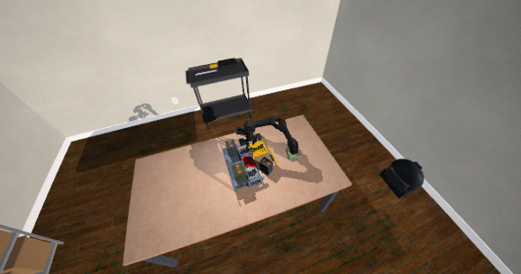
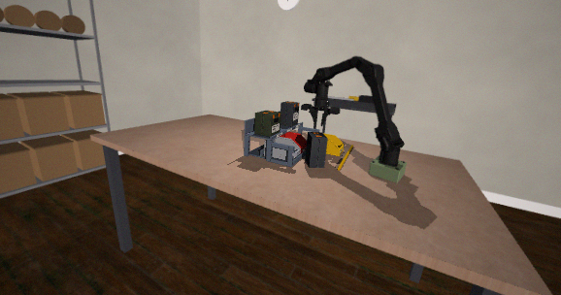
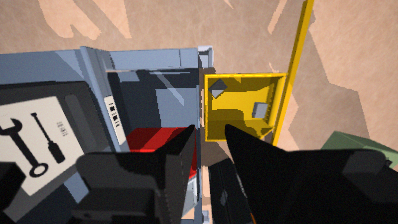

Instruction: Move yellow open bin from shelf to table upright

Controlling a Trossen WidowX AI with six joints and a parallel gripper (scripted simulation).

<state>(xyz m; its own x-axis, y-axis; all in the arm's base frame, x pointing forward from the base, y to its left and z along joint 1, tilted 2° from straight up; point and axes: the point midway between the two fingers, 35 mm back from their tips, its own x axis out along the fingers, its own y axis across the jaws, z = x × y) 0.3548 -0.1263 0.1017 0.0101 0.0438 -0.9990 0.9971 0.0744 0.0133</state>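
Note:
The yellow bin stands on the table beside the grey-blue shelf, outside its bays. Its open side faces up in the wrist view, and two small grey parts show inside. A red bin is in a shelf bay, beside an empty-looking bay. My gripper is partly open with nothing between its fingers. It hangs above the gap between shelf and yellow bin; the right fingertip overlaps the bin's near edge in the wrist view.
A dark case stands close to the yellow bin and shelf. A yellow bar lies along the bin's other side. A green case and a dark case stand on top of the shelf.

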